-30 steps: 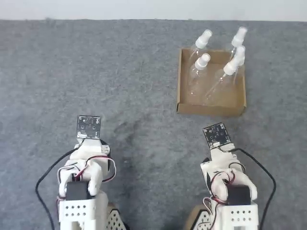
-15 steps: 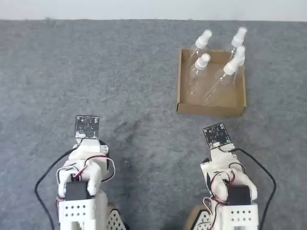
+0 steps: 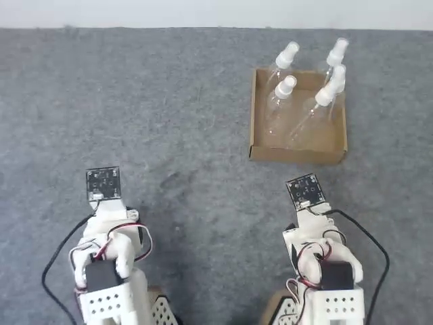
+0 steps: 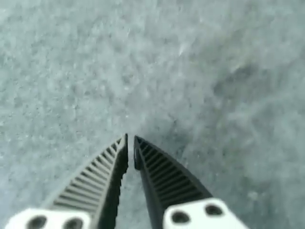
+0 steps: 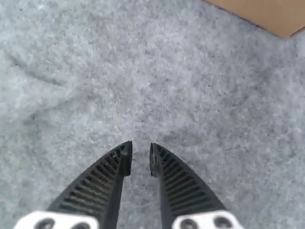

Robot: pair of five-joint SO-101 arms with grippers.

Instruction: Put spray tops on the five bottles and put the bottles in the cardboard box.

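From the high view, both arms sit folded back at the near edge of the grey tabletop (image 3: 169, 101), well apart from each other. The left arm (image 3: 101, 254) is angled slightly toward the left, and the right arm (image 3: 318, 254) points roughly at the cardboard box (image 3: 298, 153). Each arm has a small square circuit board on top of its wrist. The box lies well beyond the right arm, toward the far right of the tabletop, with its open side up. There is one box and five clear bottles (image 3: 277, 112) in it, lying slanted with their necks toward the far side. Each of the five bottles wears a white spray top (image 3: 286, 84), so there are five tops in all. Two of the tops stick out past the far rim, and three lie inside or at the rim. In the left wrist view, the left gripper (image 4: 130, 139) hangs above bare grey tabletop. Its ribbed black fingers (image 4: 107, 167) are drawn together to a hairline slit, with nothing between them. In the right wrist view, the right gripper (image 5: 140, 145) also hangs over bare tabletop. It is parted only by a narrow gap, holds nothing and touches nothing. A corner of the cardboard box (image 5: 259, 12) lies well ahead of the fingertips and off to one side.
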